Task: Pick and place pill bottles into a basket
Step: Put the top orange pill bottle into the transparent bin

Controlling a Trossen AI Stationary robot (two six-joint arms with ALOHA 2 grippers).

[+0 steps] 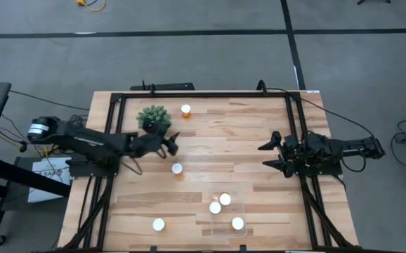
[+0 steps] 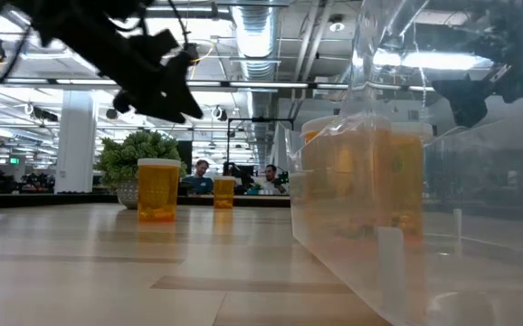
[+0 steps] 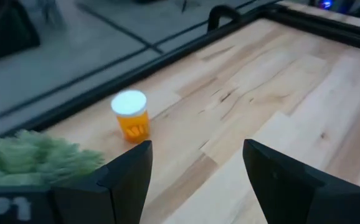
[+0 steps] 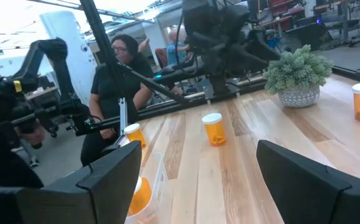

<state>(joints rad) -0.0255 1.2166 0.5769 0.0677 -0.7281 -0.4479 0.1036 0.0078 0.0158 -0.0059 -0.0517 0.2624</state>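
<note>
Three orange pill bottles with white caps stand on the wooden table: one near the far edge [image 1: 186,110] [image 3: 130,115], one mid-table [image 1: 177,169], one near the front [image 1: 159,225]. Three more [image 1: 225,199] stand upright in the clear basket [image 1: 243,208] at the front right. My left gripper [image 1: 173,144] [image 3: 195,162] hovers open above the table beside the plant, between the far and middle bottles, with nothing between its fingers. My right gripper [image 1: 268,155] [image 4: 198,168] waits open at the table's right side, pointing level toward the left.
A spiky green plant [image 1: 154,117] in a pot stands just behind my left gripper. A black metal frame [image 1: 203,93] runs around the table's edges. A person [image 4: 114,93] sits beyond the table's left side. Bare wood lies across the table's middle.
</note>
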